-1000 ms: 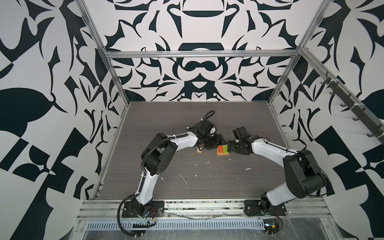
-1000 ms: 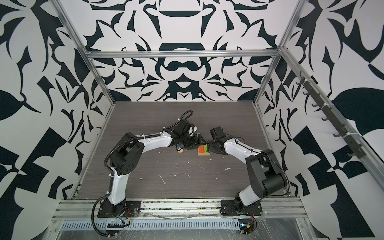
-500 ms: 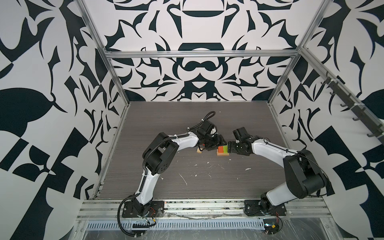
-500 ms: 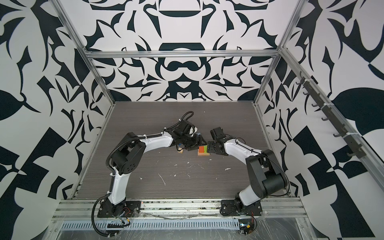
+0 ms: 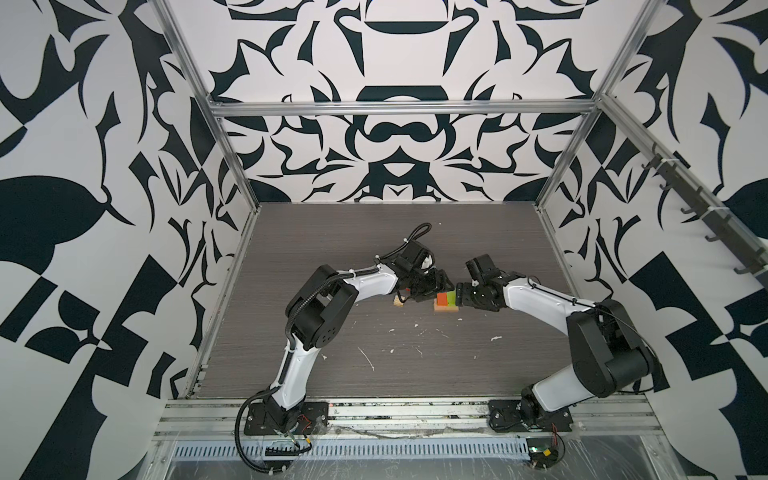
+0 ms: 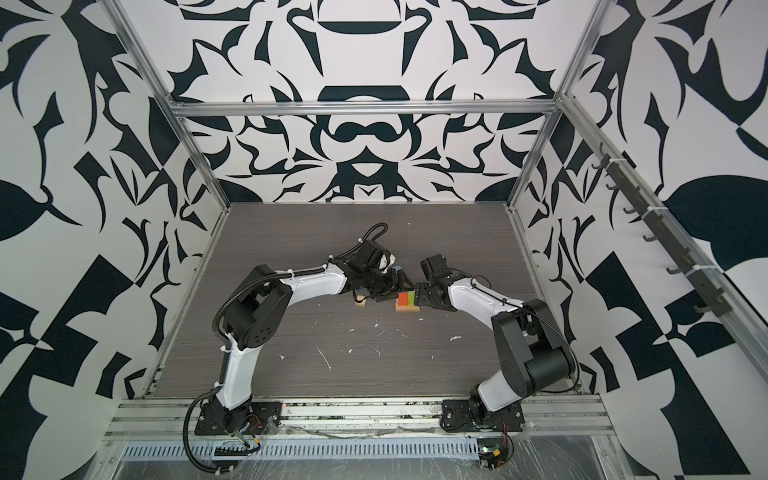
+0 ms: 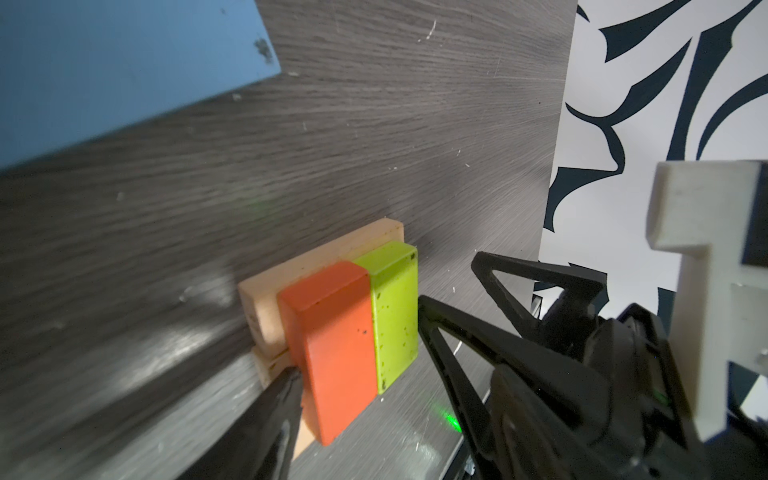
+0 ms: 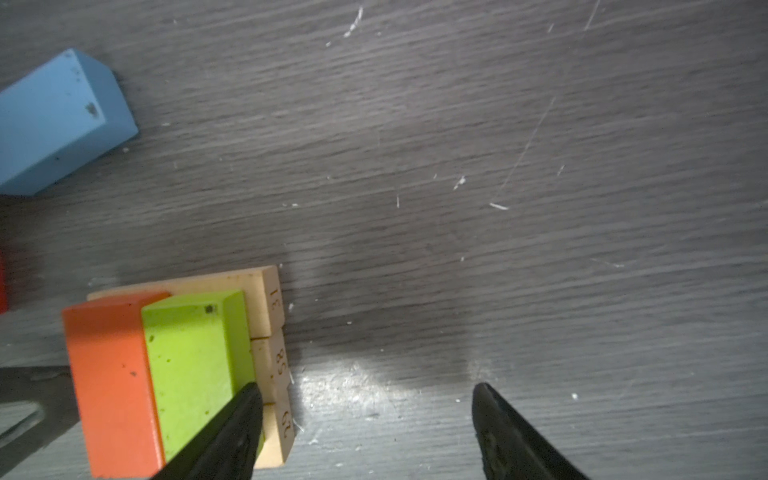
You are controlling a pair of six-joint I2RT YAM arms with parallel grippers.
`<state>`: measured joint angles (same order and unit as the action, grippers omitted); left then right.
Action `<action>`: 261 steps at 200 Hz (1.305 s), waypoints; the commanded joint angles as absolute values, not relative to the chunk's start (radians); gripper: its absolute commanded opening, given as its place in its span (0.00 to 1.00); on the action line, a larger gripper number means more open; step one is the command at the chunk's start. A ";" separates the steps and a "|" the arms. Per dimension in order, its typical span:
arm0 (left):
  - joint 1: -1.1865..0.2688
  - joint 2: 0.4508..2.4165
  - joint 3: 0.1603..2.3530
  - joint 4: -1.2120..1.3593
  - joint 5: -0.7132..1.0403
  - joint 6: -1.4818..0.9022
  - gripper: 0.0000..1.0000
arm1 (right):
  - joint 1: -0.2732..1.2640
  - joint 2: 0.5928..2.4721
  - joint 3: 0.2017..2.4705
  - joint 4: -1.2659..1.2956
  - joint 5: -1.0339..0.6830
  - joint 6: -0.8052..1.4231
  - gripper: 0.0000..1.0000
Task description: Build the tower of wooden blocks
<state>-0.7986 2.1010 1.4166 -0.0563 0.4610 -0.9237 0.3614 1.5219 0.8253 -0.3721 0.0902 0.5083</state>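
The wood block tower (image 5: 446,302) stands two layers high near the middle of the worktop (image 5: 374,249), between the two tools.

- **Base layer:** three tan bars (image 8: 272,332) lie flat, side by side, with numbers marked on their ends.
- **Second layer:** an orange bar (image 7: 336,353) and a lime green bar (image 7: 395,320) lie flat across the tan bars, long sides touching.
- **Right tool (image 8: 363,388):** the jaws are wide with bare worktop between them, and it holds nothing. One finger (image 8: 232,432) sits against the green bar's outer long side.
- **Left tool (image 5: 436,287):** only one finger (image 7: 270,415) is clearly seen, with its tip at the orange bar's outer side. Its jaws stand well apart.
- **Loose pieces:** a light blue bar (image 8: 58,120) lies flat on the worktop, apart from the stack. A loose tan block (image 5: 400,303) lies just beside the left tool, on the side away from the tower. A red piece (image 8: 2,286) shows only at the frame edge.
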 commanded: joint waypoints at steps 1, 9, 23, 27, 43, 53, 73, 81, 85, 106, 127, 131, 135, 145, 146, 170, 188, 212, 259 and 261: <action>-0.797 2.049 1.427 -0.073 0.459 -0.907 0.74 | 0.359 1.470 0.841 -0.393 0.114 0.506 0.83; -0.793 2.036 1.427 -0.080 0.456 -0.900 0.74 | 0.359 1.464 0.845 -0.399 0.114 0.505 0.83; -0.787 2.011 1.429 -0.097 0.448 -0.888 0.74 | 0.360 1.452 0.855 -0.408 0.117 0.502 0.83; -0.786 2.003 1.430 -0.105 0.444 -0.883 0.74 | 0.360 1.448 0.857 -0.411 0.118 0.500 0.83; -0.781 1.979 1.443 -0.149 0.425 -0.854 0.74 | 0.359 1.440 0.867 -0.424 0.120 0.499 0.83; -0.776 1.964 1.449 -0.172 0.413 -0.838 0.74 | 0.359 1.437 0.874 -0.430 0.118 0.498 0.83; -0.764 1.928 1.438 -0.192 0.405 -0.822 0.74 | 0.359 1.437 0.891 -0.449 0.112 0.496 0.83; -0.757 1.912 1.428 -0.195 0.403 -0.817 0.75 | 0.359 1.437 0.898 -0.455 0.109 0.496 0.83; -0.752 1.904 1.421 -0.198 0.401 -0.814 0.75 | 0.359 1.435 0.899 -0.458 0.106 0.494 0.83; -0.727 1.861 1.388 -0.224 0.397 -0.799 0.75 | 0.359 1.440 0.923 -0.468 0.085 0.475 0.83; -0.698 1.798 1.338 -0.256 0.377 -0.770 0.75 | 0.361 1.443 0.947 -0.477 0.060 0.462 0.83; -0.693 1.784 1.327 -0.265 0.373 -0.763 0.76 | 0.361 1.442 0.950 -0.476 0.055 0.463 0.83; -0.686 1.771 1.317 -0.273 0.367 -0.757 0.76 | 0.361 1.442 0.953 -0.475 0.052 0.463 0.83; -0.670 1.739 1.291 -0.290 0.358 -0.743 0.76 | 0.360 1.442 0.962 -0.474 0.037 0.467 0.84; -0.668 1.736 1.288 -0.291 0.358 -0.742 0.76 | 0.360 1.441 0.962 -0.474 0.035 0.468 0.84; -0.613 1.666 1.223 -0.320 0.371 -0.722 0.77 | 0.366 1.459 0.993 -0.473 0.001 0.468 0.85; -0.574 1.616 1.176 -0.344 0.371 -0.702 0.77 | 0.377 1.482 1.026 -0.484 0.000 0.464 0.85; -0.528 1.546 1.112 -0.361 0.366 -0.685 0.78 | 0.402 1.513 1.062 -0.486 -0.003 0.466 0.85; -0.457 1.438 1.028 -0.424 0.331 -0.642 0.83 | 0.489 1.612 1.181 -0.506 0.022 0.467 0.88; -0.454 1.434 1.025 -0.425 0.329 -0.640 0.83 | 0.492 1.618 1.187 -0.509 0.025 0.466 0.89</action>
